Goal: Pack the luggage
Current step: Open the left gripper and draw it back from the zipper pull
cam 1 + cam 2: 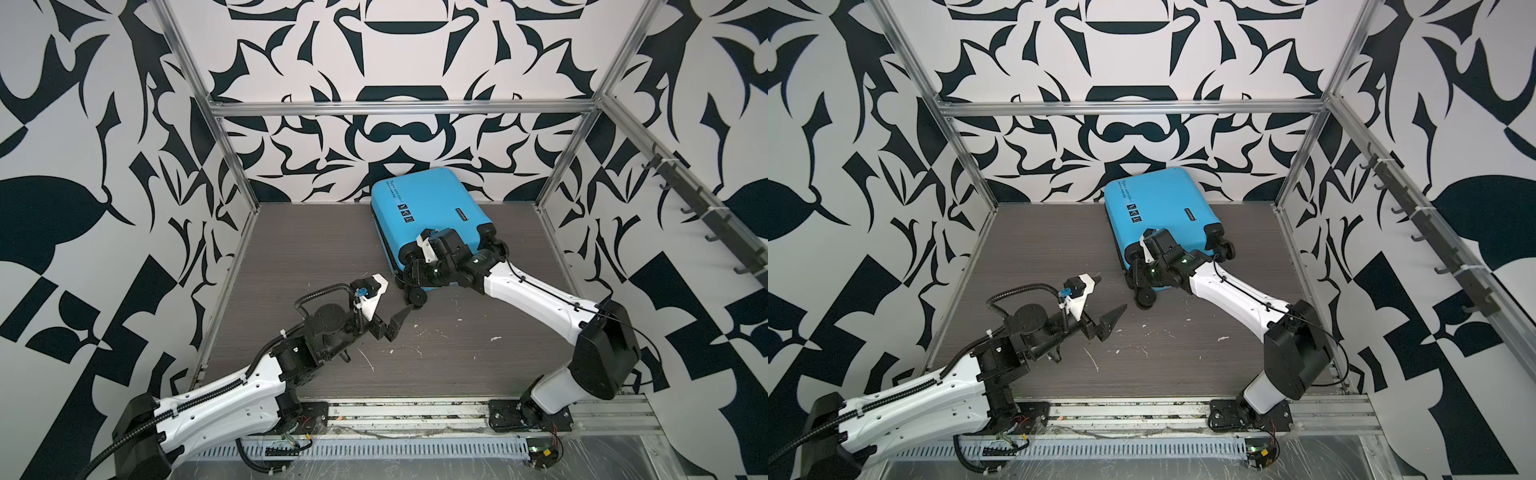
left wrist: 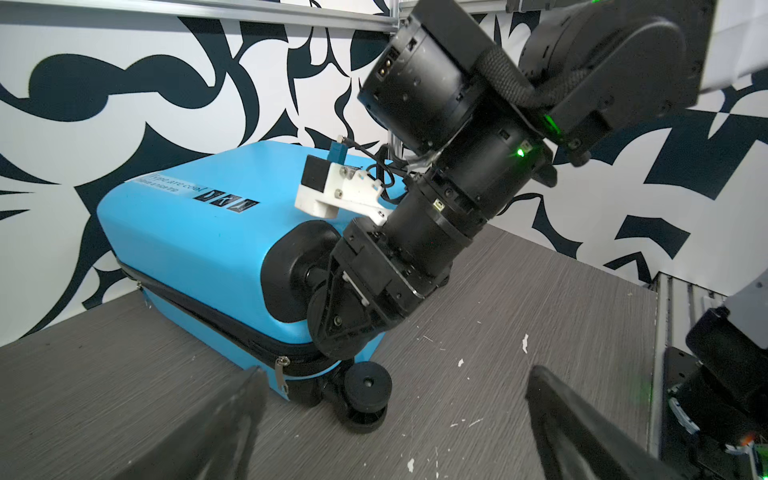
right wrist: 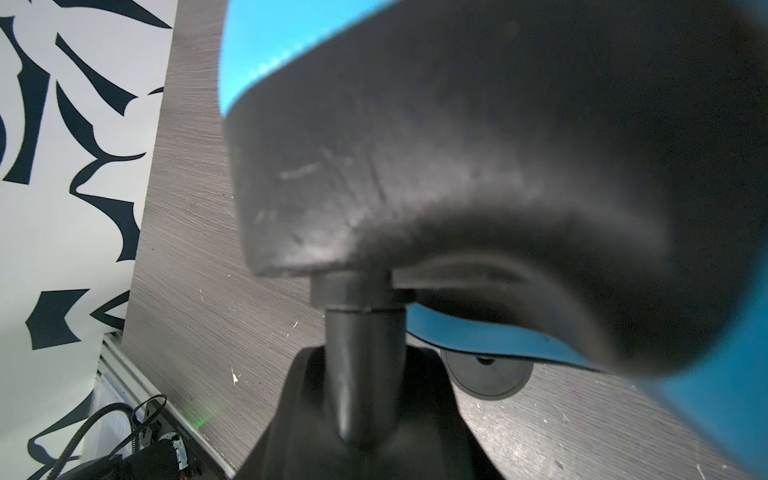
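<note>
The luggage [image 1: 424,208] [image 1: 1158,203], a closed bright blue suitcase, lies flat at the back of the table in both top views, its wheels toward me. My right gripper [image 1: 415,266] [image 1: 1138,270] is shut on a black wheel at the case's upper near corner; its wrist view shows that wheel's stem [image 3: 365,328] between the jaws. My left gripper [image 1: 395,301] [image 1: 1111,297] hovers open and empty just left of the lower wheel [image 1: 415,297] [image 2: 368,388]. The case's zipper band is closed, with a metal pull [image 2: 282,370] near that wheel.
The grey wood-grain table [image 1: 457,353] carries small white flecks. Metal frame posts and patterned walls close in three sides. A rail of black hooks [image 1: 706,216] runs along the right wall. A metal base rail [image 1: 415,411] lies across the front edge.
</note>
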Tool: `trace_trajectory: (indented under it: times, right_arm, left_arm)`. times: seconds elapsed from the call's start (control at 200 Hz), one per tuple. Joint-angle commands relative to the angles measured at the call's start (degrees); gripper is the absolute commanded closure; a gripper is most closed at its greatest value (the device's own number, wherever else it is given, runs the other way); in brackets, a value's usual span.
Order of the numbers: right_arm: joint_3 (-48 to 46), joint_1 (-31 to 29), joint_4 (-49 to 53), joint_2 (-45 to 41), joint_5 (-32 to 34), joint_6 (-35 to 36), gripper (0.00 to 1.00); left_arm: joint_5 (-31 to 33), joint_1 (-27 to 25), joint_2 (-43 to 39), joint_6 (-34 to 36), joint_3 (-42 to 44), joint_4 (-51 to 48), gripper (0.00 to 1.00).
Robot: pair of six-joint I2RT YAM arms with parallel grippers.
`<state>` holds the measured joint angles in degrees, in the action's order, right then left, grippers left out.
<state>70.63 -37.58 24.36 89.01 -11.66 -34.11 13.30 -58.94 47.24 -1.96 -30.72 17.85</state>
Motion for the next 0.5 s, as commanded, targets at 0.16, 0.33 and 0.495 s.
trace_trajectory:
  times: [0.16, 0.33, 0.495]
  right_arm:
    - [1.00, 0.40, -2.91, -4.51, 0.44, 1.94, 1.00]
    - [1.00, 0.32, -3.08, -4.51, -0.18, 2.42, 1.00]
    - [0.45, 0.36, -3.09, -4.80, -0.51, 2.86, 1.00]
  left_arm:
    - [5.30, 0.16, -0.14, 5.33, 2.22, 6.42, 0.00]
    - [3.74, 2.46, 5.97, 4.16, 4.85, 10.52, 0.02]
    - [0.79, 6.96, 13.00, -2.11, 5.14, 13.67, 0.19]
